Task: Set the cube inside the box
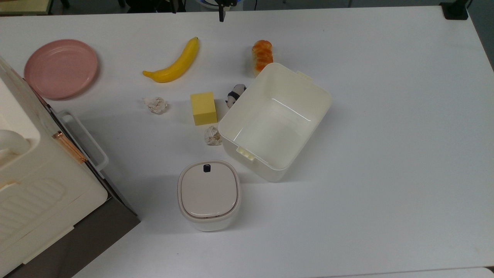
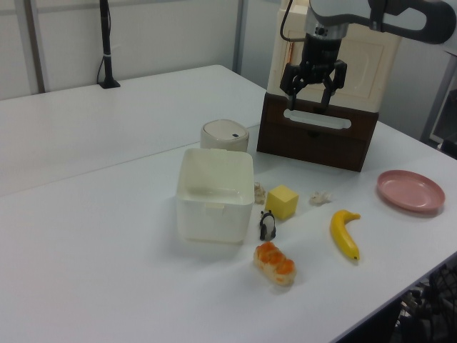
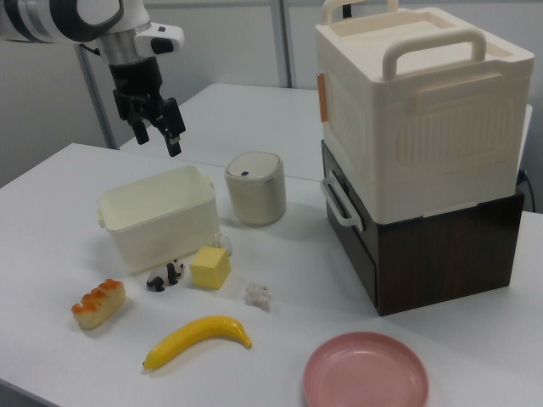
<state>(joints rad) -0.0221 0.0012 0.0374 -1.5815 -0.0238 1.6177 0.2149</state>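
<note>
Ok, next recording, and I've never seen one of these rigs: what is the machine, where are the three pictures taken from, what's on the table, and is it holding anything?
It is a single robot arm with a two-finger tool at its end. The top view looks straight down on the white table; the left view and the right view look across it from different angles. The tool hangs open in the air and holds nothing. On the table lie a pale-yellow cube, an open cream box beside it, a lidded bin, a banana, a pink plate, a toy bread roll, a small panda figure and two crumpled lumps. Stacked storage cases stand at one edge.
</note>
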